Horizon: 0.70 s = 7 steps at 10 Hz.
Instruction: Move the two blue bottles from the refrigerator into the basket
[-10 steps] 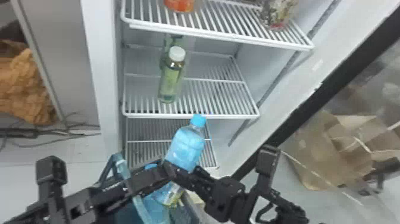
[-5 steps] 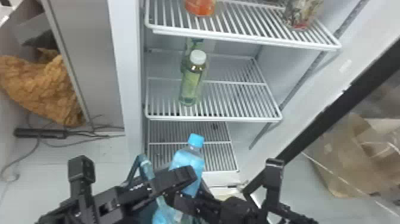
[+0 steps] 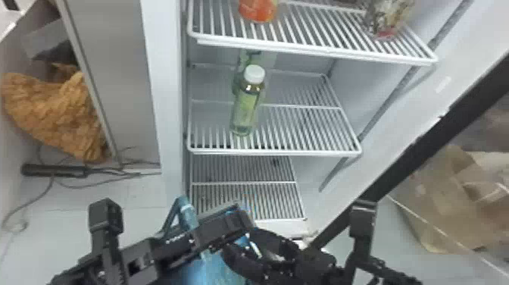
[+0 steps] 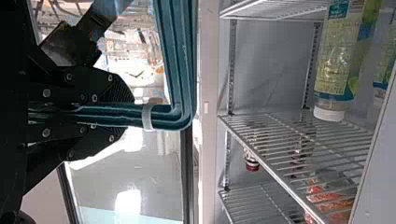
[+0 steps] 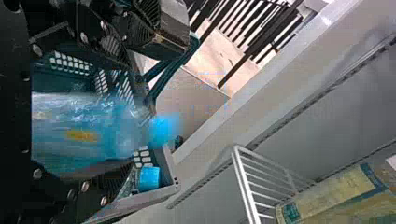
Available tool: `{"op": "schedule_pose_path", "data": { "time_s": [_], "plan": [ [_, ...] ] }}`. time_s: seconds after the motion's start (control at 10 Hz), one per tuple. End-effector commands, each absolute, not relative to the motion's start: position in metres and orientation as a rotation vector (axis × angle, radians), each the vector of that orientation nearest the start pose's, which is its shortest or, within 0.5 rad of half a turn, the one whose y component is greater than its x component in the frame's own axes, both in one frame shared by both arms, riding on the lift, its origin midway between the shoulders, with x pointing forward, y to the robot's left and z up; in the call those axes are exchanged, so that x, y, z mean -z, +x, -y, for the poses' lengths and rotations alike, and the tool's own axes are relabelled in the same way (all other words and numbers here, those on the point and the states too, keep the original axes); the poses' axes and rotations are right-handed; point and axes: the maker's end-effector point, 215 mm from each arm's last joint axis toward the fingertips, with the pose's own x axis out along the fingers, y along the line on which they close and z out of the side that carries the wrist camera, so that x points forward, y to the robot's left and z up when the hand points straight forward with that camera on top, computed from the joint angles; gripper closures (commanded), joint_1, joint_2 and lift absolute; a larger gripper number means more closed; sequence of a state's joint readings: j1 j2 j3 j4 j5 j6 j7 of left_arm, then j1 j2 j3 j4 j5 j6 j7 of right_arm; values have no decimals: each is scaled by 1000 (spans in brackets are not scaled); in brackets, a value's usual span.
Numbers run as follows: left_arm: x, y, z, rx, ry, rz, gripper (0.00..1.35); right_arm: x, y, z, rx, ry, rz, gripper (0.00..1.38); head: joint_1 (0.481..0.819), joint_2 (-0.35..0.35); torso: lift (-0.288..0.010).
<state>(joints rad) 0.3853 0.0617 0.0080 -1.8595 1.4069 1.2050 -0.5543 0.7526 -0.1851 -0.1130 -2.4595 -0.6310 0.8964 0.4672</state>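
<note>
Beside an open refrigerator, a two-armed robot appears to be at the close of its transfer of two blue bottles, its right pincer point(image 5: 133, 123) spread wide around a blue-capped plastic bottle point(image 5: 77, 133) at the mouth of a teal lattice basket point(image 5: 70, 65). Basket wall shows in the gap between one finger and the bottle, suggesting that the grip is off and the bottle free to settle inside. The second blue bottle, marked by its blue cap point(image 5: 149, 179), sits within the basket near a corner of the grey rim point(image 5: 140, 200). The left pincer point(image 4: 123, 114) is closed on the basket's teal handle point(image 4: 180, 60), steadying the load before the cabinet. On the middle wire shelf point(image 3: 272, 152), a white-capped green bottle point(image 3: 248, 108) stands near the front edge, toward the left corner, with another green bottle point(image 3: 242, 57) behind it; an orange-red package point(image 3: 258, 9) rests on the shelf above. Those goods lie outside the assignment. By all appearances one bottle is delivered and the other all but delivered, leaving only for it to come to rest and for the right pincer to back away without snagging bottle or rim. Whether the bottle has touched the basket's bottom cannot be told.
</note>
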Motion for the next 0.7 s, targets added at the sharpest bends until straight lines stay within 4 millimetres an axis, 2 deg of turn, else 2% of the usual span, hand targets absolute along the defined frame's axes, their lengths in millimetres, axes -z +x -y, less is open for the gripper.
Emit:
{"op": "schedule_pose_path", "data": {
  "time_s": [0.0, 0.1, 0.2, 0.4, 0.6],
  "plan": [
    [313, 273, 27, 1179, -1542, -755, 1197, 377, 270, 87, -724, 529, -655, 219, 695, -250, -216],
    [312, 273, 27, 1182, -1541, -753, 1197, 370, 273, 90, -714, 534, -626, 228, 695, -251, -216],
    [314, 272, 27, 1175, -1543, -755, 1197, 360, 281, 101, -688, 524, -582, 228, 695, -253, -216],
    [313, 273, 27, 1176, -1545, -753, 1197, 340, 306, 145, -592, 486, -438, 229, 695, -275, -216],
    [314, 272, 27, 1176, -1543, -757, 1197, 336, 309, 183, -504, 426, -379, 233, 695, -350, -216]
  ]
}}
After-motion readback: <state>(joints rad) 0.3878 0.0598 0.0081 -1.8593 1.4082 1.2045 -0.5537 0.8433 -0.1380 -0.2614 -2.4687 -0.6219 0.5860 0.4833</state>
